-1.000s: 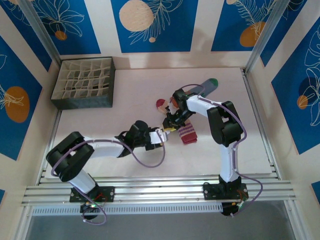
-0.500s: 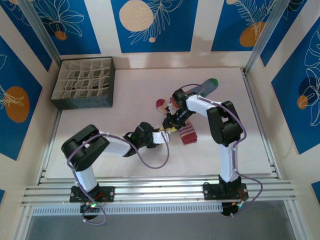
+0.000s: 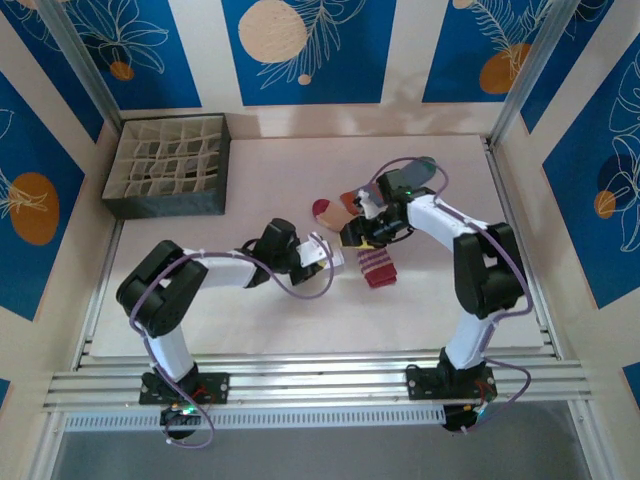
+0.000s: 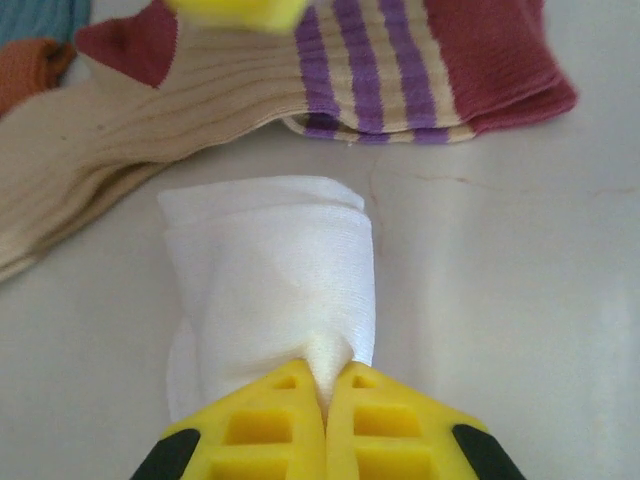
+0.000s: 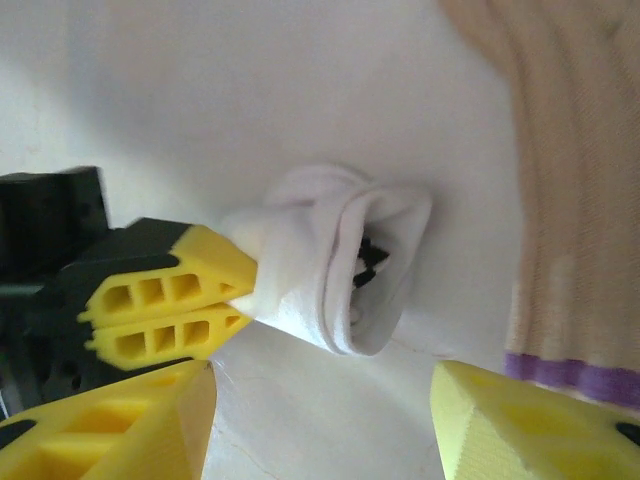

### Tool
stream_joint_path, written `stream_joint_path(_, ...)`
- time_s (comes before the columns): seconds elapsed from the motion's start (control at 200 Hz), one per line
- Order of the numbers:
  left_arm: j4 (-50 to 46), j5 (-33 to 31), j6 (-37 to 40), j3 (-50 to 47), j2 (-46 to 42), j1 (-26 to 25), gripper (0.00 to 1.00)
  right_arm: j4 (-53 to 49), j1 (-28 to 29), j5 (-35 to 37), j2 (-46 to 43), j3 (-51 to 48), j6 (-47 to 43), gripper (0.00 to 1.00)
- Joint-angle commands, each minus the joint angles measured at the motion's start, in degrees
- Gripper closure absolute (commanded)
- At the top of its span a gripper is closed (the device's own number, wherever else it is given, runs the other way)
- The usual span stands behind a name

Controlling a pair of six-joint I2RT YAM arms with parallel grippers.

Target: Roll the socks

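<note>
Lab robot cell: aluminium rails (image 3: 320,385), patterned panel walls (image 3: 310,50).

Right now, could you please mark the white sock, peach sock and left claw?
white sock (image 4: 270,270): left wrist view, rolled middle.
peach sock (image 4: 120,130): left wrist view, ribbed body.
left claw (image 4: 327,385): left wrist view, shut fingertips.

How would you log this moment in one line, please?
left pincer: shut on white sock | right pincer: open, holding nothing | peach sock: lying alongside

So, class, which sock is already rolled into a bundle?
The white sock, pinched by the left tool; the peach striped sock lies stretched out nearby, unrolled.
</note>
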Motion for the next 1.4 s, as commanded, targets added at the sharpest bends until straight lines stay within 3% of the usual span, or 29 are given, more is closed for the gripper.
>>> stream_joint_path(0.0,-7.71,13.52,-8.53,1.94,2.55,2.3,1.0,5.27,0.27,-2.54,-3.72,-2.64,-4.19,0.41)
stream_joint_path(0.125,-9.21,17.13,-12.59,3.4,4.04,4.67,1.0,10.05,1.82,1.21,-8.38,-6.95,-9.12,0.39)
stream_joint_path(0.415,-17.23,21.26,-15.85,8.14,8.72,8.29,1.0,36.67,11.46,23.19,-17.06,-27.68,-33.76,0.36)
stream_joint_path(0.51,-19.12,22.42,-16.83,9.24,9.98,9.24,1.0,47.45,15.21,29.03,-17.21,-33.4,-42.36,0.35)
stream_joint_path(0.665,-23.16,24.23,-17.63,11.44,12.04,10.61,1.0,54.72,19.31,35.77,-15.05,-35.08,-53.45,0.35)
stream_joint_path(0.945,-28.11,27.65,-19.66,15.51,15.65,12.16,1.0,58.95,22.2,40.68,-11.76,-33.78,-63.62,0.35)
stream_joint_path(1.396,-33.76,33.03,-21.5,21.65,20.9,13.15,1.0,43.02,22.75,36.69,-4.33,-25.1,-70.58,0.37)
